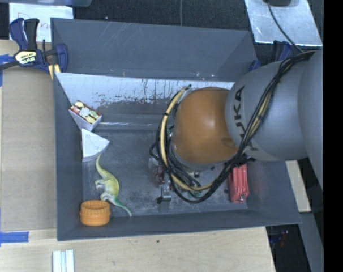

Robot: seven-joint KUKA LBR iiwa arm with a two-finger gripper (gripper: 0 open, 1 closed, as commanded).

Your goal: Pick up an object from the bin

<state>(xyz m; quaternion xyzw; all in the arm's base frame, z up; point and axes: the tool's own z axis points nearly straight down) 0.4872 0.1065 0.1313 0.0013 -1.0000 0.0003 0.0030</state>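
My gripper point(163, 192) reaches down to the bin floor at the middle front, mostly hidden under the arm's orange cover. No loose thing shows directly beneath it. A red ribbed block point(239, 183) lies to its right near the front right wall. Left of it lies a yellow-green toy dinosaur point(107, 186), tail pointing to the front. An orange ribbed ring point(95, 212) sits in the front left corner, just beside the dinosaur.
A white wedge-shaped piece point(93, 144) lies against the left wall. Behind it, a small white pack with red and yellow items point(85, 114) sits in the back left corner. The arm and its cables cover the bin's right half.
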